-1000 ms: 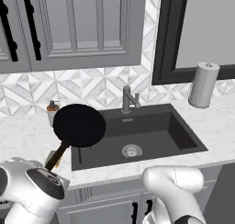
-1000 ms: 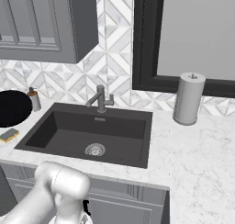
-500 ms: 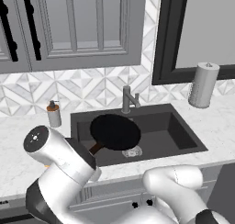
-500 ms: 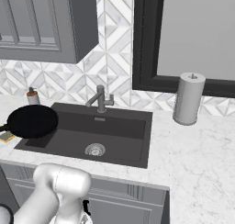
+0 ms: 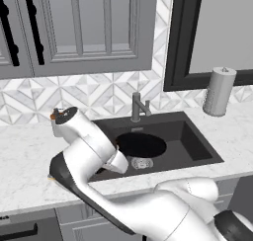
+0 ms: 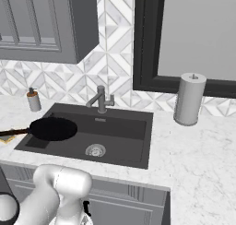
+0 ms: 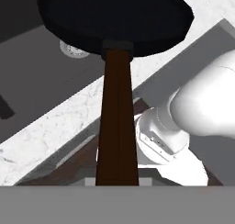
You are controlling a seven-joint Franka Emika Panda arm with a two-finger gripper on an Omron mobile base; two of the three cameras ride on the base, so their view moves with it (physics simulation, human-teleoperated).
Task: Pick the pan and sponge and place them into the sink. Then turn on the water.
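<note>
I can read no brand, label or writing anywhere; the black pan [image 6: 53,128] hangs level above the left half of the dark sink [image 6: 138,148], its round body beside the metal drain [image 6: 95,150] and in front of the grey faucet [image 6: 102,99]. In the hand view the pan's brown handle [image 7: 117,126] runs straight from the bottom edge, where my gripper is, up to the pan, so the pan sits directly ahead of the pincer; the fingertips are hidden, so I cannot tell how far apart they are or whether they grip the handle. The sponge [image 6: 6,139] lies on the counter [image 6: 198,159] at the sink's left edge, just under the handle; a paper towel roll [image 6: 189,98] stands right of the sink.
</note>
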